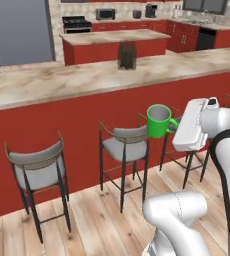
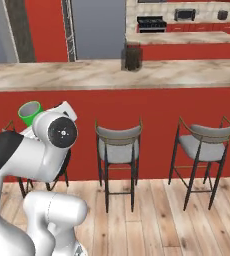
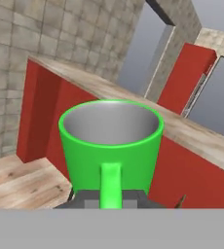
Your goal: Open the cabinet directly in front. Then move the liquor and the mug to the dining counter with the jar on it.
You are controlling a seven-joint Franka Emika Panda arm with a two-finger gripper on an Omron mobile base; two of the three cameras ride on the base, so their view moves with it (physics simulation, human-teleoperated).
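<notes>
Hand: the hand (image 1: 174, 126) is pinching tight on the mug's loop handle, the fingers all but closed around it.
Mug: the mug (image 1: 158, 120) is riding upright, mouth up and greyish inside showing, at about 9 o'clock of the hand; likely kept level for setting down.
Stools: grey-seated stools (image 1: 125, 144) are standing under the mug, against the red front.
Desk: the dining counter (image 1: 62, 82) is lying beyond and above the mug, at 12 o'clock.
Jar: the jar (image 1: 127, 55) is sitting on the desk's far side, marking the drop spot.
</notes>
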